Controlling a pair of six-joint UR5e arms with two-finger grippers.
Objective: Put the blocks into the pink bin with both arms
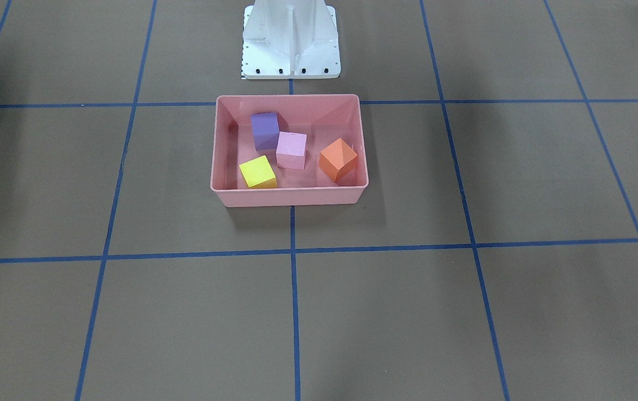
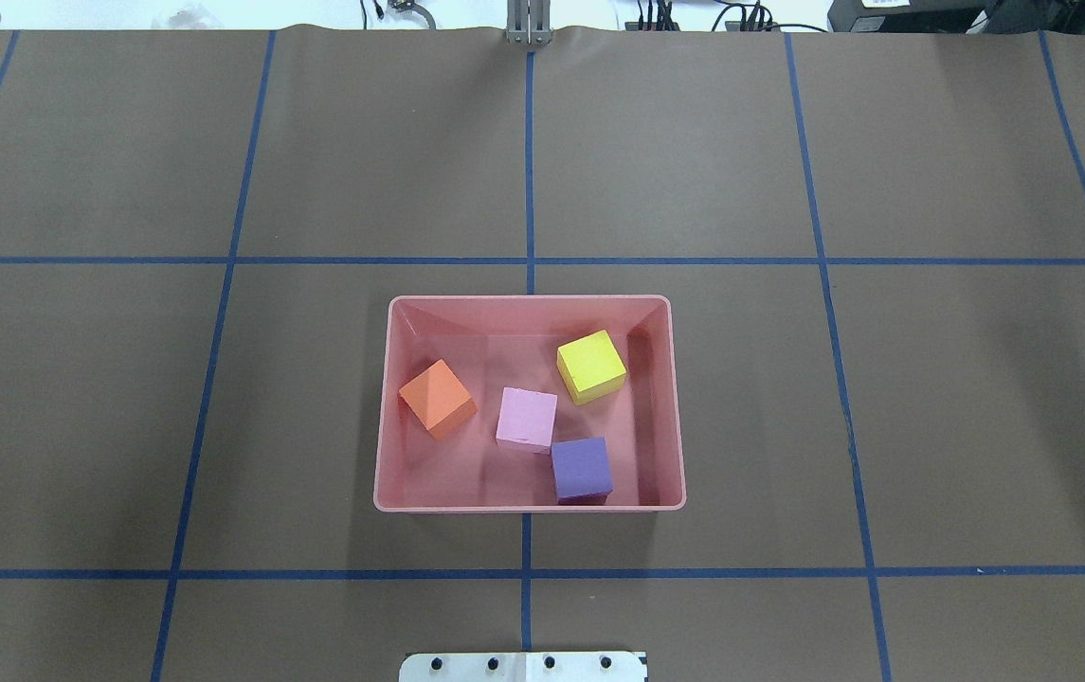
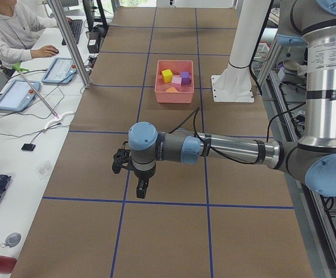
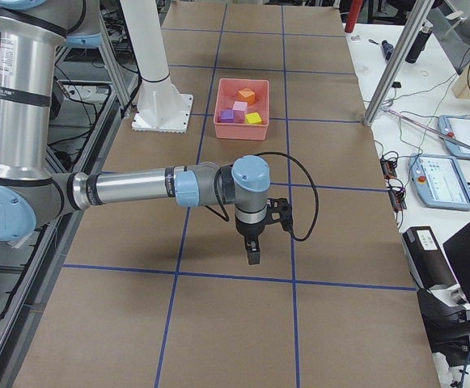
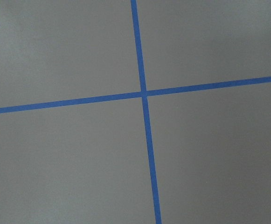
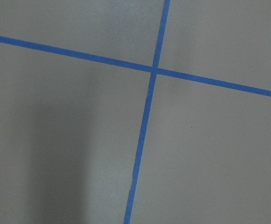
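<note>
Evidently done: four blocks (image 2: 526,419) lie in the pink bin (image 2: 530,509); my arms (image 3: 231,152) hang aside, and I cannot tell their fingers' state.

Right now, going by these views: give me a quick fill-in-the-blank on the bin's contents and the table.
1. The pink bin holds ____ blocks.
2. In the overhead view, the block nearest the bin's left wall is the ____ one.
3. The purple block sits closest to the ____ block.
4. The table is gridded with ____ tape.

Missing words: four; orange; pink; blue.
</note>
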